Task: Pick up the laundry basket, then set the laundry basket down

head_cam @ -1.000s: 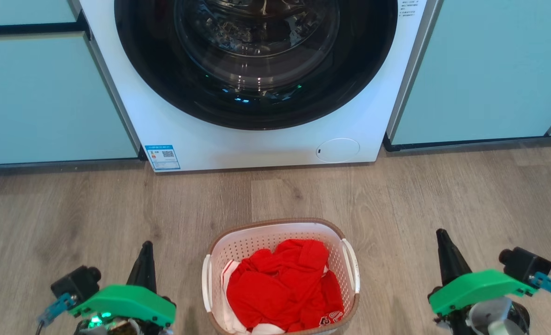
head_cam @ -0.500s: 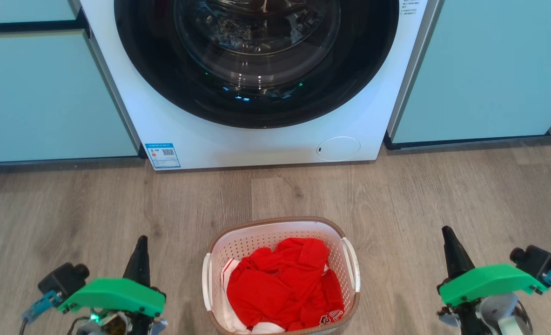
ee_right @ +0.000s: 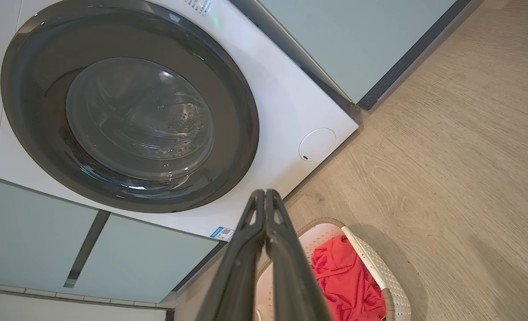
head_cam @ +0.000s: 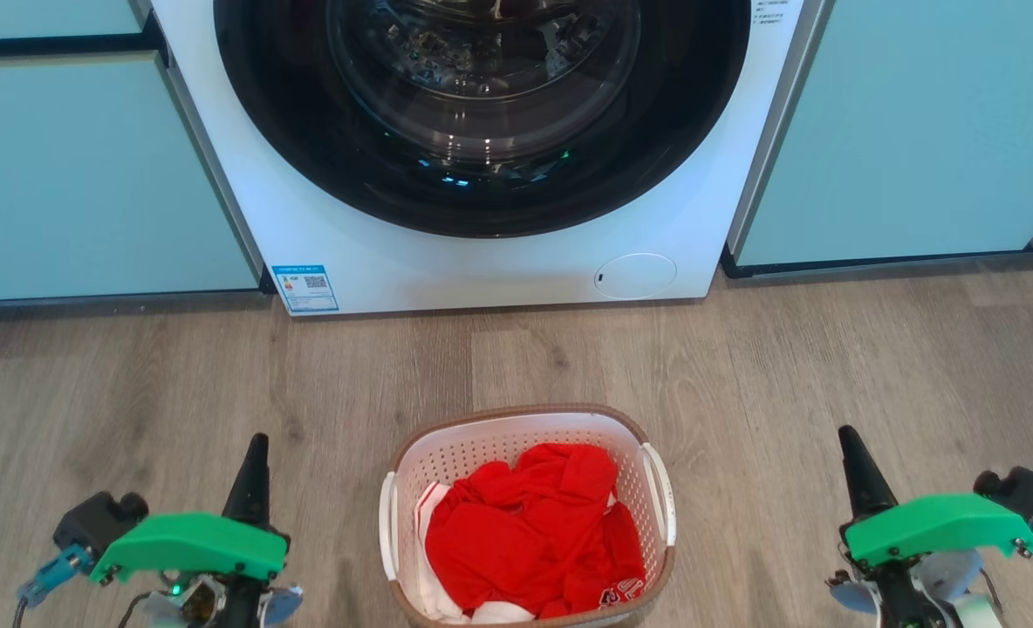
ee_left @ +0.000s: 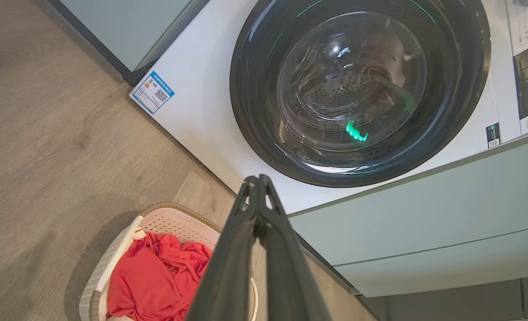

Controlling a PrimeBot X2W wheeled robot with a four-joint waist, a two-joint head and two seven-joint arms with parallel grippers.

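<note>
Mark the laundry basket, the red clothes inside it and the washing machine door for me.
laundry basket [head_cam: 482, 447]: head view, on its white perforated far wall.
red clothes [head_cam: 525, 532]: head view, middle of the heap.
washing machine door [head_cam: 482, 87]: head view, on the glass window.

No text is resolving well enough for me to read. I am noting a blue-and-white QR sticker [head_cam: 305, 289] on the washing machine [head_cam: 482, 270] front, ahead of the left gripper [head_cam: 256, 443]; its print is too small. Fine print [head_cam: 769, 13] is sitting far ahead of the right gripper [head_cam: 846, 433], illegible. White marks [head_cam: 614, 597] on the red garment [head_cam: 525, 532], between the grippers, are unclear.
</note>
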